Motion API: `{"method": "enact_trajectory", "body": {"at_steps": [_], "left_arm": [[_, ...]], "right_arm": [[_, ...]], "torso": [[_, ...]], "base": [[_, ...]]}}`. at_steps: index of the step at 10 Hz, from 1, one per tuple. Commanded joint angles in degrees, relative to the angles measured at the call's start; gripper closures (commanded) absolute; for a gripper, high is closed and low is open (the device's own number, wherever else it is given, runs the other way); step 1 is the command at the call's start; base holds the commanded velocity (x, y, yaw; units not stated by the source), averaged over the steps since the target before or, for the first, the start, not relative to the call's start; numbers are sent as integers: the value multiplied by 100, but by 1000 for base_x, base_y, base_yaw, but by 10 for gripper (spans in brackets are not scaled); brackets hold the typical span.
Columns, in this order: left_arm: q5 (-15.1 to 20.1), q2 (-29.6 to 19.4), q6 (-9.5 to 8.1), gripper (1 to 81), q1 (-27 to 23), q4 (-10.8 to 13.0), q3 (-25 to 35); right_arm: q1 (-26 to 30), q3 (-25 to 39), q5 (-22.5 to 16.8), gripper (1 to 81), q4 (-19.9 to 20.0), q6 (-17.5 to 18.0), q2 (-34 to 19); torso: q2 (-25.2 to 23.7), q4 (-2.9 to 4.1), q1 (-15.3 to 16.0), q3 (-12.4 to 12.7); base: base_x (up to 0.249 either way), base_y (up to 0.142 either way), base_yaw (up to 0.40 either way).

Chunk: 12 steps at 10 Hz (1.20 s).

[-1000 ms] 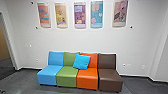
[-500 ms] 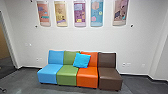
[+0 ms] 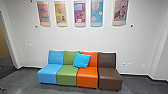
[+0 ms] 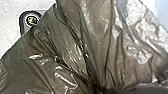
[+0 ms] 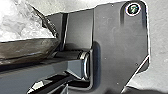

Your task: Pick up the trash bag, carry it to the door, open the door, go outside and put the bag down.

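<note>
The trash bag, thin, brownish and see-through with shiny creases, shows large in the left wrist view. Its folds run together at my left gripper, which is shut on the gathered plastic. Part of the same bag appears in the right wrist view, with pale, crumpled material beside its brown film. How my right gripper stands cannot be made out.
A row of blue, green, orange and brown seats with a bright blue cushion stands against the white wall. Colourful panels hang above. An opening is at the far left, beside grey floor.
The head camera has tipped slightly downward since a second ago, and its picture has hardly changed over the last half second.
</note>
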Motion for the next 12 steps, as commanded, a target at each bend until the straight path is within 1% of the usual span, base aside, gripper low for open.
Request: {"method": "enact_trajectory", "body": {"at_steps": [1,4,7,9,10,12], "left_arm": [[503,20,54,811,-352,-34,-5],[477,-67,45,811,-265,-52,-40],[170,-199,53,811,-71,-43,-180],[135,-278,54,811,16,-61,-198],[46,-287,54,811,52,-52,-198],[46,-261,54,811,61,-43,-198]], "right_arm": [[307,-120,-308,10,-24,-34,64],[271,-252,-308,10,-24,-25,91],[263,-445,-308,10,-24,-25,135],[263,-568,-308,10,-24,-25,196],[263,-604,-308,10,-32,-25,214],[263,-604,-308,10,-24,-25,214]], "torso": [[0,0,0,0],[2,0,0,0],[2,0,0,0],[2,0,0,0],[0,0,0,0],[2,0,0,2]], "base": [[0,0,0],[0,0,0],[0,0,0],[0,0,0],[0,0,0],[0,0,0]]}}
